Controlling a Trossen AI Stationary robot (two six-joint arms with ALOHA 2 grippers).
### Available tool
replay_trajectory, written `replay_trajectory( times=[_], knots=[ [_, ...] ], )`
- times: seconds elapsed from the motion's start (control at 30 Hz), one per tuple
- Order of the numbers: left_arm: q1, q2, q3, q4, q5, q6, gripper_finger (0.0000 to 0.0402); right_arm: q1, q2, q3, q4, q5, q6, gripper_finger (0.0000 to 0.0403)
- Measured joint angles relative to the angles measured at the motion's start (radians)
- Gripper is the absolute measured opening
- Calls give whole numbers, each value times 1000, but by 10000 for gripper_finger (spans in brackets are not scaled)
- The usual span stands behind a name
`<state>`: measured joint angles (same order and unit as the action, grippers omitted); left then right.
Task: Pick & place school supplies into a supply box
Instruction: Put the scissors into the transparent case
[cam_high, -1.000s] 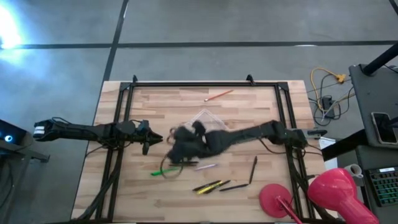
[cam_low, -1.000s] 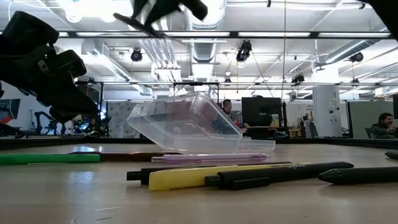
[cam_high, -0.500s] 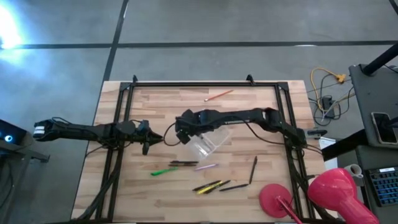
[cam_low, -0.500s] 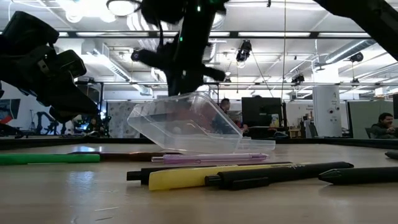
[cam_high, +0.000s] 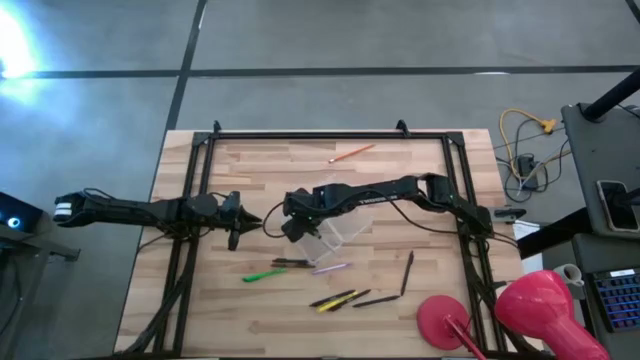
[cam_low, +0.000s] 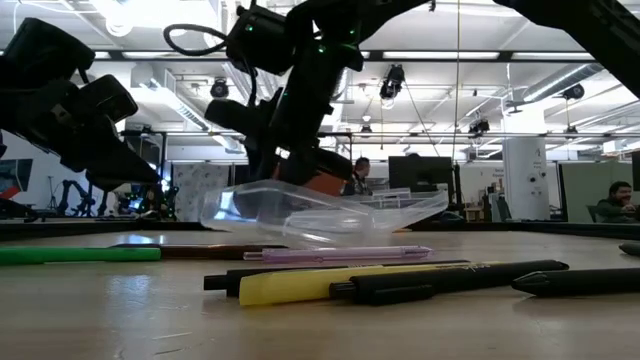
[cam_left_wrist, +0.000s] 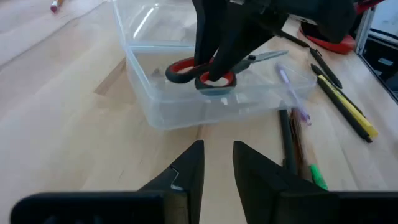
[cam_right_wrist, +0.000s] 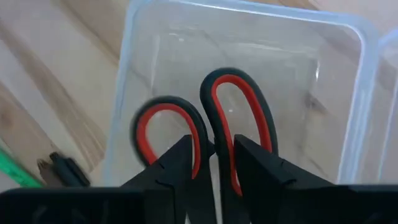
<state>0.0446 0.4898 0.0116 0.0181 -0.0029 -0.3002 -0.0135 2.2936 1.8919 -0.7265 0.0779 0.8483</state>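
The wooden table (cam_high: 250, 320) is the biggest thing here. On its corner, on the right arm's side, stands a big pink lamp.

The right arm reaches across the middle of the table. The right gripper (cam_right_wrist: 212, 163) is just over the clear box (cam_high: 335, 222). The red-handled scissors (cam_right_wrist: 208, 134) are in the box, and the gripper's fingers (cam_right_wrist: 174, 168) are at the handle rings. The fingers are a little apart, and I cannot tell if they grip the scissors or have let go.

The left arm waits by the left side of the table. The left gripper (cam_left_wrist: 214, 163) points at the box, and its fingers are a little apart with nothing between them.

The box sits in the middle of the table, and its lid is open.

In front of the box lie the pens. A green pen (cam_high: 262, 275), a dark brown pen (cam_high: 290, 263) and a pale lilac pen (cam_high: 331, 268) are near the box. A yellow pen (cam_high: 335, 299) and two dark pens (cam_high: 378, 299) lie farther on. Two more dark pens lie beside them. An orange pencil (cam_high: 352, 153) lies well apart, near the far edge.
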Motion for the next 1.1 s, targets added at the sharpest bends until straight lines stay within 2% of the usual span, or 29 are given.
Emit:
replay_trajectory(
  times=[0.17,0.37,0.47,0.63,0.73,1.1],
  knots=[
    [0,0,0,0,0,2,69,-1,0,4,16,67,82,127],
    [2,1,0,0,0,3,69,-49,0,10,94,94,90,113],
    [2,0,0,0,0,-71,69,-67,-2,24,78,30,32,106],
    [2,0,1,0,0,-324,69,-56,-19,52,-95,-68,-101,99],
    [2,0,0,0,1,-413,69,-31,-21,48,-175,-104,-145,94],
    [2,0,0,0,3,-442,69,6,19,19,-140,-115,-153,82]
  ],
)
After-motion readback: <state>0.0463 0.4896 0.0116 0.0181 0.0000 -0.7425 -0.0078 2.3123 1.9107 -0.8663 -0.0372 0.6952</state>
